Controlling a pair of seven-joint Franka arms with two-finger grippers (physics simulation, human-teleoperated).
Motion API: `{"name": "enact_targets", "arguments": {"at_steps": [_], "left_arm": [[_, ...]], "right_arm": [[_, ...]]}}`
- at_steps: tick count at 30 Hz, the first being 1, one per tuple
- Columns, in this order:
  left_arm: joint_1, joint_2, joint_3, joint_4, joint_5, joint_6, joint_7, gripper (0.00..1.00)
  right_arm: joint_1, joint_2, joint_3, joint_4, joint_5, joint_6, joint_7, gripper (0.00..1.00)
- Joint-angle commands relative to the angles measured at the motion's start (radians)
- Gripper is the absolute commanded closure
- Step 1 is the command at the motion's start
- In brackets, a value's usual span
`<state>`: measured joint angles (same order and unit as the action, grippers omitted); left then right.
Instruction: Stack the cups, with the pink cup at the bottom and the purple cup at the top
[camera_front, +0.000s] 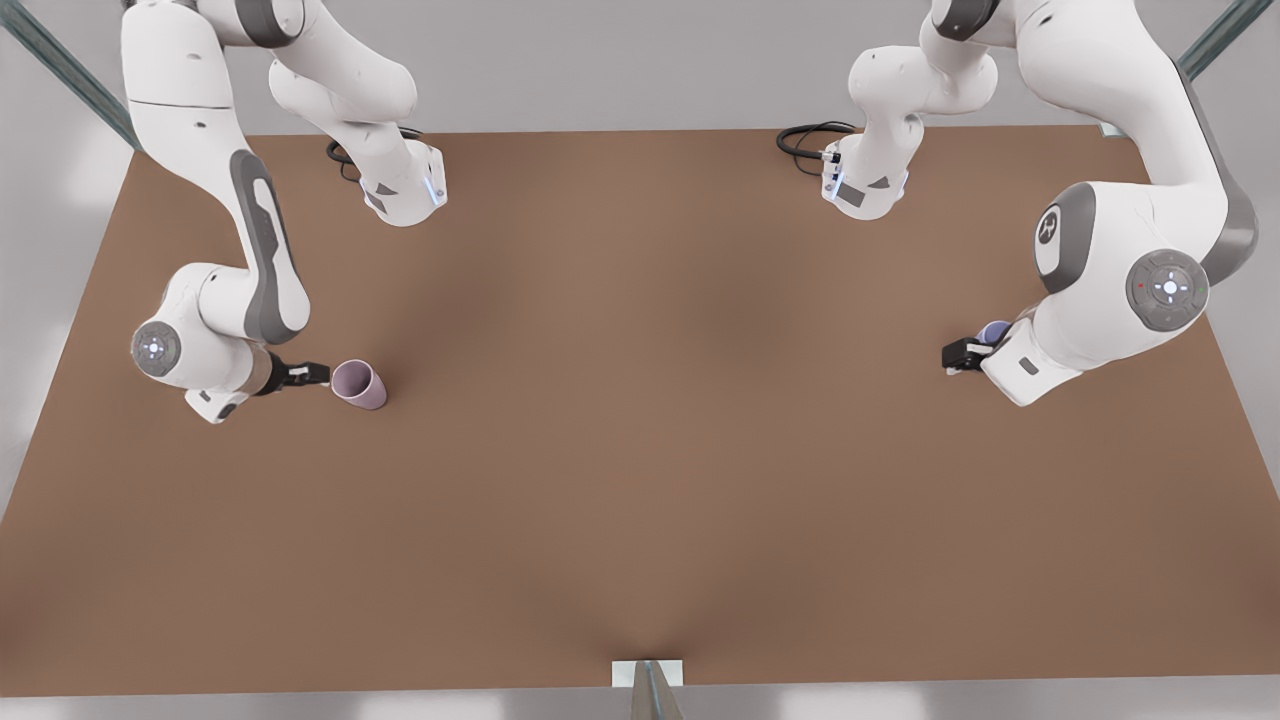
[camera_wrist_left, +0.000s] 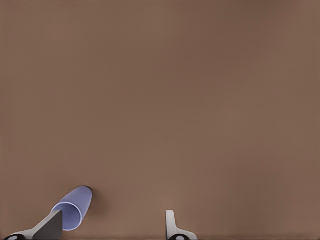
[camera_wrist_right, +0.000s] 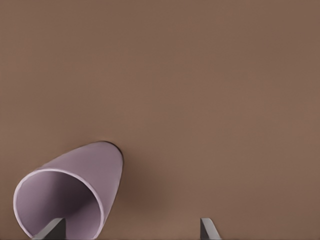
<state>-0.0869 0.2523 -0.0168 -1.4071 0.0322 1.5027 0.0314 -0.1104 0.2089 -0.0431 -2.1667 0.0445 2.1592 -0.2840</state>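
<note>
Pink cup (camera_front: 359, 384) stands beside the right gripper (camera_front: 308, 374); purple cup (camera_front: 994, 331) beside the left gripper (camera_front: 962, 355). Both jaws spread.

Bare brown table (camera_front: 640, 480), black cables (camera_front: 805, 140) behind.

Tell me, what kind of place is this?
Probably a simulated robot test bench: a bare brown table, two white robot arms, and just two small tumblers, a mauve-pink cup and a periwinkle blue-purple cup.

Pink cup (camera_front: 359, 384) front view's left, purple cup (camera_front: 994, 331) right, seemingly upright.
</note>
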Motion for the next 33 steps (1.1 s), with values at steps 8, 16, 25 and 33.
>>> {"name": "enact_targets", "arguments": {"at_steps": [8, 16, 25, 33], "left_arm": [[0.003, 0.007, 0.0, 0.0, 0.002, -0.002, 0.054, 0.0], [0.006, 0.019, 0.0, 0.0, 0.0, -0.013, 0.051, 0.0], [0.007, 0.025, 0.012, 0.002, 0.0, -0.013, 0.053, 0.0], [0.007, 0.024, 0.012, 0.002, 0.0, -0.015, 0.054, 0.0]], "right_arm": [[0.015, 0.001, 0.0, -0.104, 0.02, 0.211, -0.107, 0.0], [0.017, 0.036, 0.0, -0.13, 0.02, 0.263, -0.107, 0.16], [0.047, 0.047, 0.002, -0.128, 0.069, 0.257, -0.084, 0.69], [0.047, 0.024, 0.011, -0.122, 0.069, 0.249, -0.064, 0.79]]}}
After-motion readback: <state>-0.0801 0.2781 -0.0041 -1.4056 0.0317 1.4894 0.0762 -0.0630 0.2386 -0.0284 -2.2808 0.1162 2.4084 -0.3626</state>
